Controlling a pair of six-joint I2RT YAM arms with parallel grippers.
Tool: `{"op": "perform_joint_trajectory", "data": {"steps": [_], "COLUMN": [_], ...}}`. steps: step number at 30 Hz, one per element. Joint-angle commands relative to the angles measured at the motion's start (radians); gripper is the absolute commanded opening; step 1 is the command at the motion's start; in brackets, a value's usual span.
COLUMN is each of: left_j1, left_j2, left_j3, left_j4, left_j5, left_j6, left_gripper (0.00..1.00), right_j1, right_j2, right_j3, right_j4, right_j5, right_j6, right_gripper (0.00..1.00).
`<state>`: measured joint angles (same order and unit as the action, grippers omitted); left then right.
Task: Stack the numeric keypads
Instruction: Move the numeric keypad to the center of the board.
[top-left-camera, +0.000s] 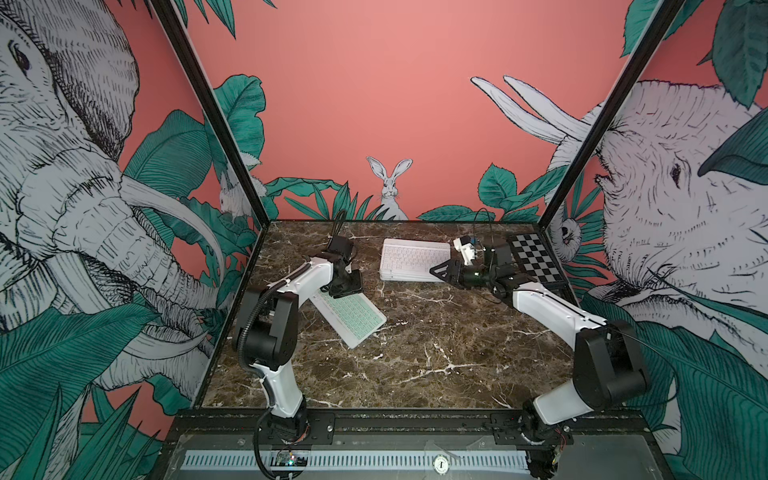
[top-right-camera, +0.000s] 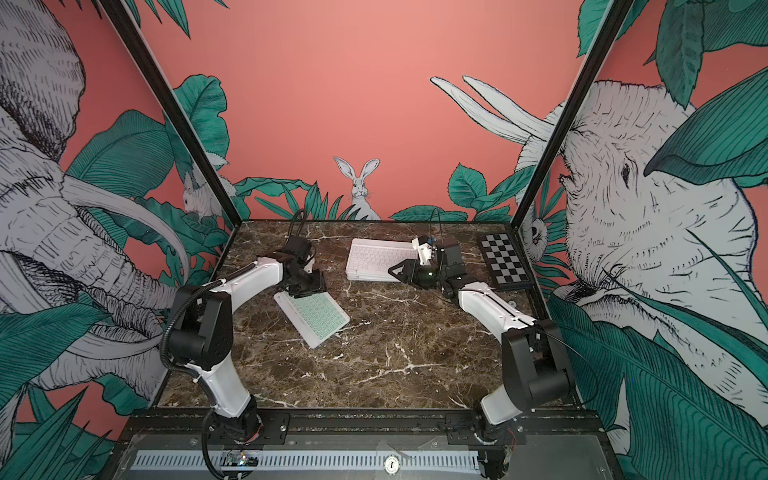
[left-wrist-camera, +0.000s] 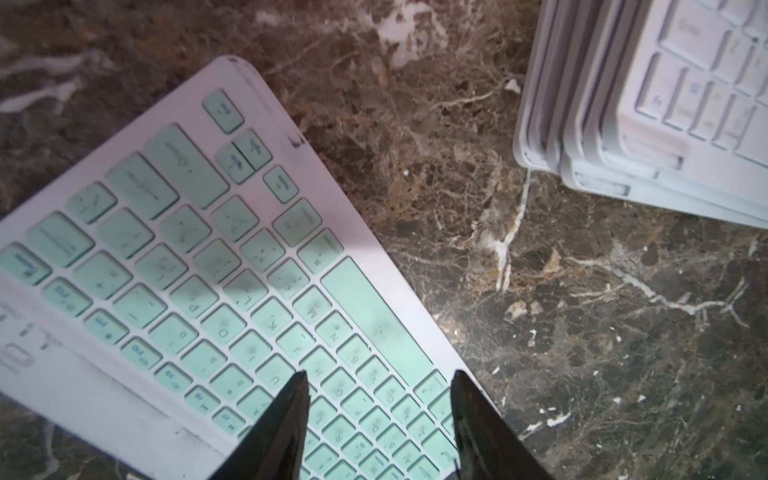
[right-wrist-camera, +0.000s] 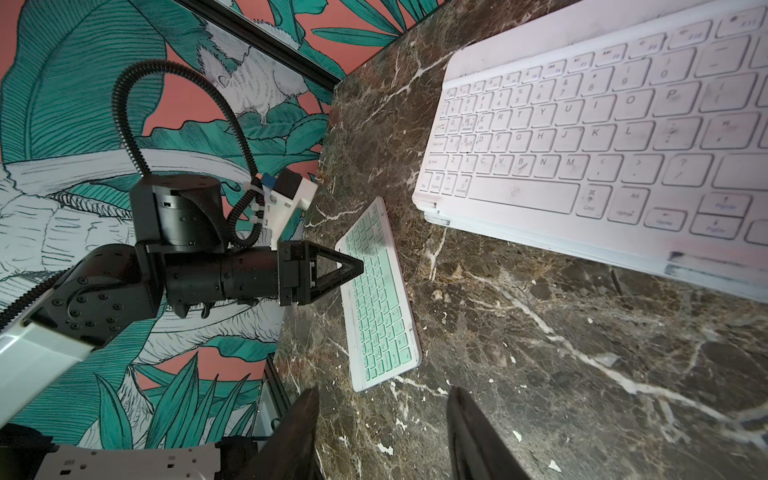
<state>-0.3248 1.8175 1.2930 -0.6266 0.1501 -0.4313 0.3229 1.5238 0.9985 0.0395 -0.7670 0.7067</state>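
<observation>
A keypad with mint-green keys (top-left-camera: 353, 318) (top-right-camera: 316, 316) lies flat and askew on the marble table, left of centre. My left gripper (top-left-camera: 345, 291) (left-wrist-camera: 380, 378) hovers over its far end, open, with keys showing between the fingers and nothing held. A stack of several white-framed numeric keypads (top-left-camera: 413, 259) (top-right-camera: 378, 259) sits at the back centre, a white-keyed one on top (right-wrist-camera: 602, 137). My right gripper (top-left-camera: 434, 270) (right-wrist-camera: 382, 395) is beside the stack's right front corner. It is open and empty, with only bare marble between its fingers.
A black-and-white checkered board (top-left-camera: 536, 259) (top-right-camera: 505, 262) lies at the back right, against the wall. Patterned walls enclose the table on three sides. The marble tabletop (top-left-camera: 436, 365) extends to a black rail along the front edge.
</observation>
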Motion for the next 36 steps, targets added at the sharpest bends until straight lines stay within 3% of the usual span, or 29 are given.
{"op": "perform_joint_trajectory", "data": {"steps": [1, 15, 26, 36], "left_j1": [-0.014, -0.032, -0.163, -0.216], "left_j2": [0.057, 0.051, 0.025, 0.022], "left_j3": [0.015, -0.07, -0.142, -0.14], "left_j4": [-0.044, -0.067, -0.088, -0.038], "left_j5": [-0.038, -0.071, -0.068, -0.016], "left_j6": [0.058, 0.096, 0.053, 0.034], "left_gripper": [0.57, 0.56, 0.56, 0.56], "right_j1": [0.007, 0.008, 0.007, 0.008], "right_j2": [-0.019, -0.012, -0.012, -0.013], "right_j3": [0.014, 0.026, 0.012, 0.0], "right_j4": [0.005, -0.016, 0.005, 0.01], "right_j5": [0.0, -0.006, -0.013, -0.009], "right_j6": [-0.014, -0.02, -0.006, -0.006], "right_gripper": [0.49, 0.5, 0.5, 0.5]}}
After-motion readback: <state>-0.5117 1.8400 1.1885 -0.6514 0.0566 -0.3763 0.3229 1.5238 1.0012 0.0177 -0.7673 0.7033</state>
